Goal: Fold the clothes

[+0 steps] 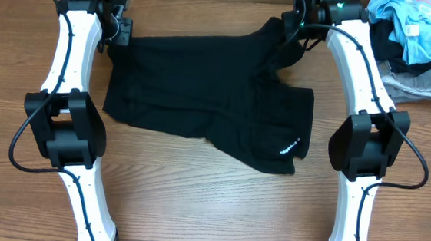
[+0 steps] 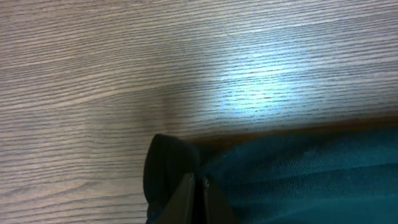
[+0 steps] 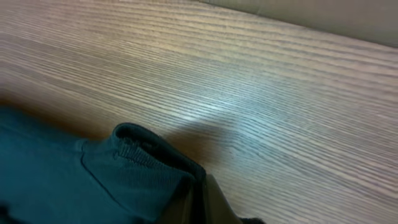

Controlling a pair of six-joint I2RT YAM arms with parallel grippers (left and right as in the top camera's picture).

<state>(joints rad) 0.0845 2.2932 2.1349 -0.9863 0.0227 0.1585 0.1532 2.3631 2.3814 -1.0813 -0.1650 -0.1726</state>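
While the black garment [image 1: 202, 89] lies spread over the middle of the wooden table [image 1: 193, 211], white lettering [image 1: 290, 147] at its near right hem, its two far corners are pinched. The left gripper [image 1: 121, 30] is clamped on the far-left edge and the right gripper [image 1: 290, 30] on the far-right one (its wrist view shows a ribbed hem). The grippers look about to open and let both corners go. Both arms stretch far out, wrists raised. A light blue shirt [image 1: 423, 29] lies well apart.
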